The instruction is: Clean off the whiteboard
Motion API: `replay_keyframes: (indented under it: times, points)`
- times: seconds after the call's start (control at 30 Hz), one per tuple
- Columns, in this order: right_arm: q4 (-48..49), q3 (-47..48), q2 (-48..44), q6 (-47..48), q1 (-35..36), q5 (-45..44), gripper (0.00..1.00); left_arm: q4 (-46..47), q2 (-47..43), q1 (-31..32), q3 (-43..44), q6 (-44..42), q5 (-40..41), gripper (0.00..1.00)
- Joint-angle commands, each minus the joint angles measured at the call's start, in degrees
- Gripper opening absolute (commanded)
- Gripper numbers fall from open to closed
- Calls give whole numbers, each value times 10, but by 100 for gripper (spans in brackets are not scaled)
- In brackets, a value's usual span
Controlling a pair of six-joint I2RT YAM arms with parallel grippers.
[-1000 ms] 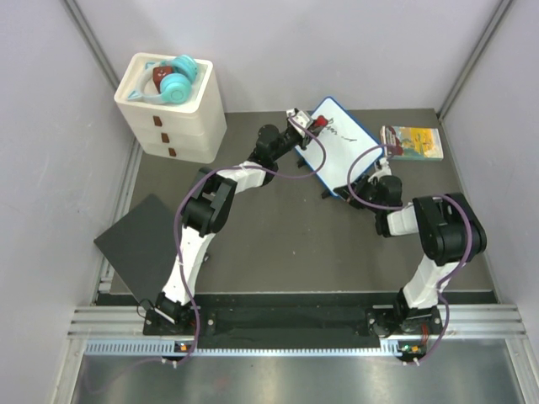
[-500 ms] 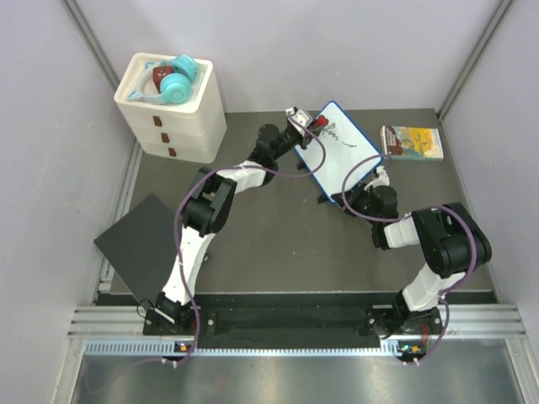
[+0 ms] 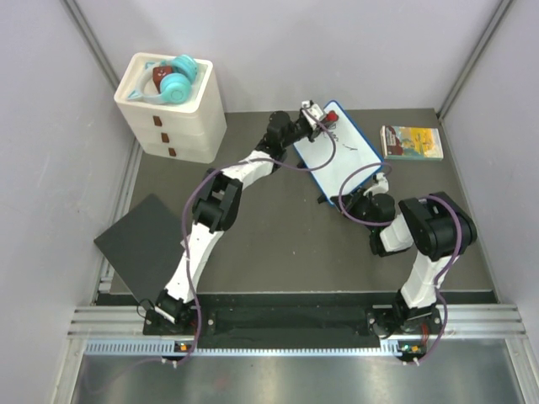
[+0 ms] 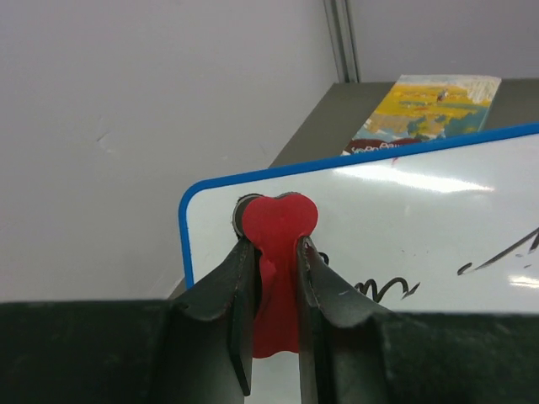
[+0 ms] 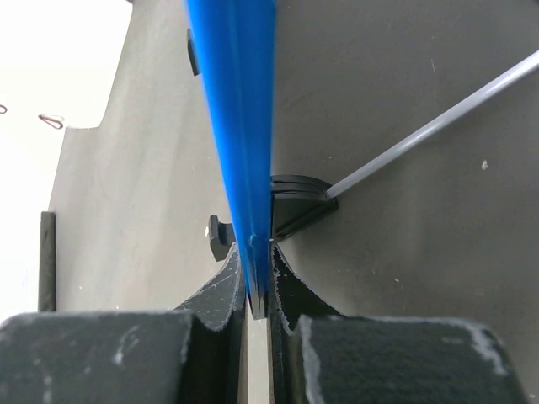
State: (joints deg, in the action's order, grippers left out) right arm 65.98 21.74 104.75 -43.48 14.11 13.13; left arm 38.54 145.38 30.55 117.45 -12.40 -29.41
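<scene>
The whiteboard [image 3: 344,156], white with a thin blue rim, stands tilted at the back middle of the table. It bears black scribbles [image 4: 497,252]. My left gripper [image 3: 318,118] is shut on a red eraser [image 4: 274,252] and presses it against the board's upper left corner [image 4: 198,210]. My right gripper [image 3: 364,200] is shut on the board's blue edge [image 5: 240,126] at its near right side, beside a black foot [image 5: 295,202].
A small colourful book [image 3: 412,141] lies at the back right. White stacked drawers [image 3: 172,109] with teal headphones on top stand at the back left. A flat black square panel [image 3: 141,245] lies at the left.
My left gripper has moved right along the board's top with the eraser. The board has shifted and turned slightly, and my right gripper has moved slightly toward the front with its edge.
</scene>
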Motion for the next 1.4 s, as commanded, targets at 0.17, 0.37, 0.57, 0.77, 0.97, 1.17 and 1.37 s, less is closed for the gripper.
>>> replay_keyframes:
  times: [0.17,0.37,0.57,0.77,0.97,1.17,1.37]
  points:
    - [-201,-39,39,35,29,57,0,-113,108,48,145,-171,-46,0]
    - [-205,-37,36,41,34,57,0,-72,113,67,132,-152,-165,0]
    - [-206,-36,34,45,35,59,0,-18,87,64,71,-86,-276,0]
    - [-204,-35,36,48,36,61,0,-8,60,39,9,-71,-219,0]
    - [-204,-35,35,48,36,60,0,48,80,5,9,1,-102,0]
    - [-197,-36,41,47,36,59,0,73,161,-20,116,102,-18,0]
    - [-194,-36,42,48,37,59,0,29,214,-22,217,88,9,0]
